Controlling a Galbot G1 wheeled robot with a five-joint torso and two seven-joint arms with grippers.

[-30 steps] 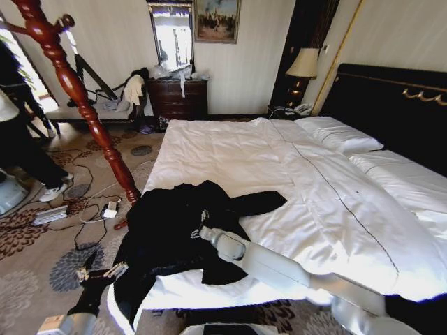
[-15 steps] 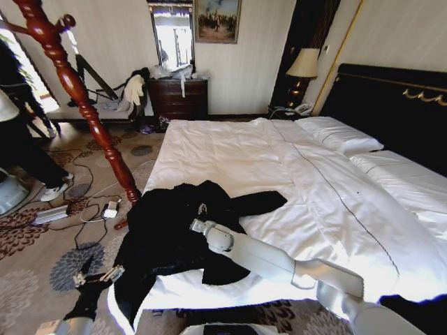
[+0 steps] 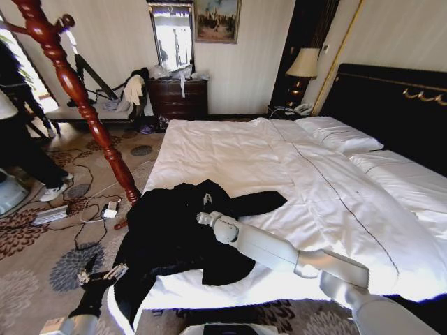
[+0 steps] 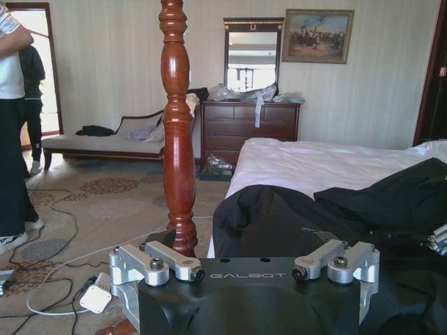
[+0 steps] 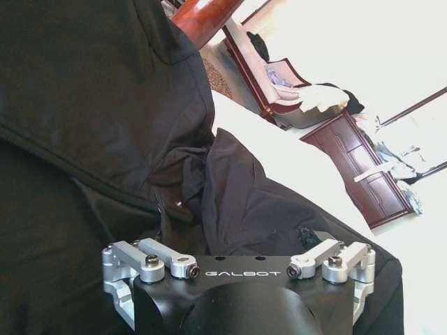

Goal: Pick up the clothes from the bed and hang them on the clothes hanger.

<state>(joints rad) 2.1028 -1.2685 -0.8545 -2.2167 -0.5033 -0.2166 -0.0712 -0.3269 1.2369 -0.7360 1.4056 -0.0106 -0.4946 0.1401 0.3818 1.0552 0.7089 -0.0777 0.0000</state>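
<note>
Reaching over the clothes (image 3: 174, 234) at the bed's (image 3: 279, 160) 7 o'clock corner, right gripper (image 3: 205, 209) fingers open; gather thick collar fabric. Left gripper (image 3: 105, 273) waits low, fingers also open.

The brand name "GALBOT" stands in pale capital letters on the black body of the left tool (image 4: 248, 273), and again on the black body of the right tool (image 5: 241, 272). Nothing else is legible.

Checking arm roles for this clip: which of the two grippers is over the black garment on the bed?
The right gripper, reaching above the clothes. The left gripper sits low beside the bed, off the mattress.
</note>
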